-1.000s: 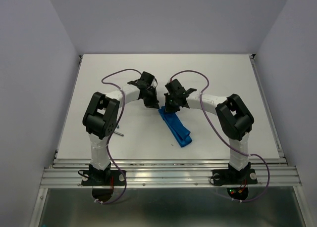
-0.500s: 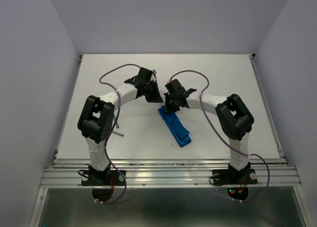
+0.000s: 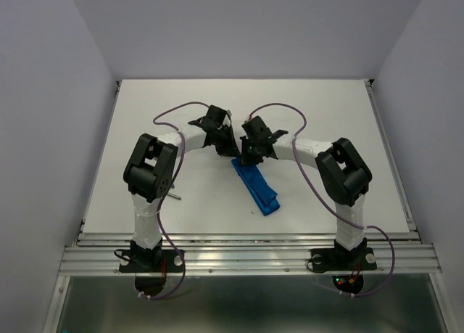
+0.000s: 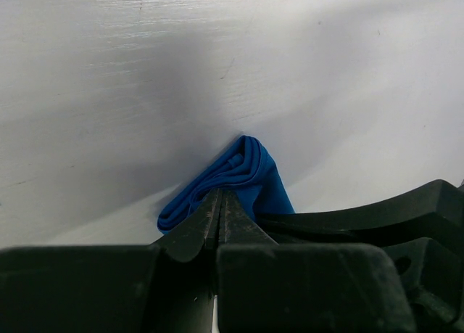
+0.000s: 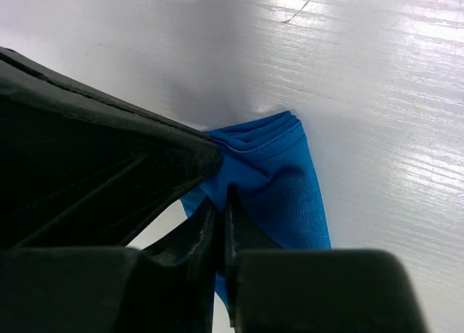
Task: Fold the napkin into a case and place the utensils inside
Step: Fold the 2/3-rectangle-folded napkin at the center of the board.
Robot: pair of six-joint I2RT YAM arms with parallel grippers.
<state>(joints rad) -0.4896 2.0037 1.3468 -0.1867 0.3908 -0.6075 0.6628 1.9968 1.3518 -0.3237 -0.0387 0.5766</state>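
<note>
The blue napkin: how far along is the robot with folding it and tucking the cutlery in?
Done: the napkin lies folded into a narrow strip. In hand: the left gripper and right gripper both pinch its far end, shut. Left: the cutlery; a grey metal utensil lies on the table, apart from the cloth.

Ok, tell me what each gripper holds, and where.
Right gripper pinches the case at its far end. Left gripper is shut against that end; a hold is unclear.

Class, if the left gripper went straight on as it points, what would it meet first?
The napkin, its folded end right ahead of the left gripper; they may already be touching.
</note>
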